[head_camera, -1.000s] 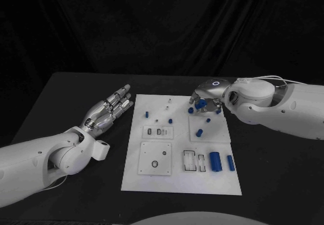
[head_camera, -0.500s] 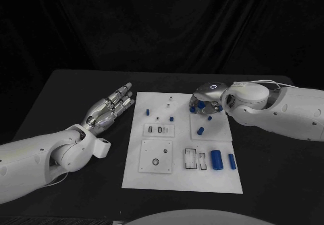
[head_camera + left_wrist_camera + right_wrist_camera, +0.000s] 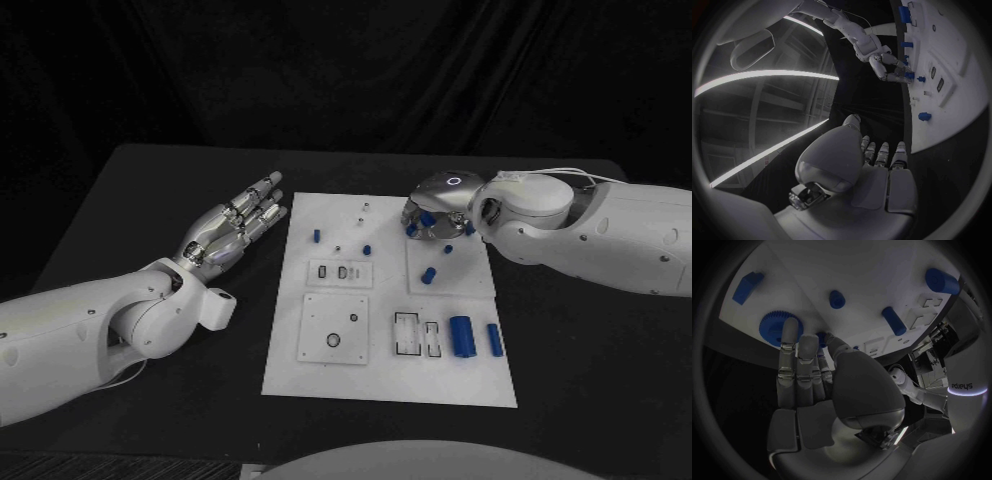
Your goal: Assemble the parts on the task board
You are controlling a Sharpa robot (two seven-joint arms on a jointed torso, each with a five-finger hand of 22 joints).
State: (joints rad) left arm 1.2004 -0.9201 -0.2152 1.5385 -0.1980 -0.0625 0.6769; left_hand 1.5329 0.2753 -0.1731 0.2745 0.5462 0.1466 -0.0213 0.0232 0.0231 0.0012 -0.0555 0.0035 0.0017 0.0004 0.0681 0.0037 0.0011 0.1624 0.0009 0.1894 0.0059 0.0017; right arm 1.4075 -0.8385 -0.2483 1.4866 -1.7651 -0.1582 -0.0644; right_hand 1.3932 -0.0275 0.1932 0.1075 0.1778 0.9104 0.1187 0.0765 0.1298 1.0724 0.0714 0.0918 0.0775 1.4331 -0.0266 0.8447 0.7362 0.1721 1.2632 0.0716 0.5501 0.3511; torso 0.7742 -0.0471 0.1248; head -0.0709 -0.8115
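Right hand [image 3: 433, 218] is settling lower over the blue gear [image 3: 775, 326] at the upper right of the task board [image 3: 387, 375] | fingers touching it, grip unclear | left hand [image 3: 231, 228] held open above the table [image 3: 577, 350] | risk: gear slipping sideways.

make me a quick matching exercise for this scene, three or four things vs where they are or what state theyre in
Things:
1. left hand
2. right hand
3. blue gear
4. large blue cylinder

Places or states:
a. lies on the near right part of the task board, beside a thinner blue piece
b. fingers reach down onto the far right part of the board
c. flat and spread over the black table, left of the board, holding nothing
d. toothed, right at the right hand's fingertips

Pairs: 1-c, 2-b, 3-d, 4-a
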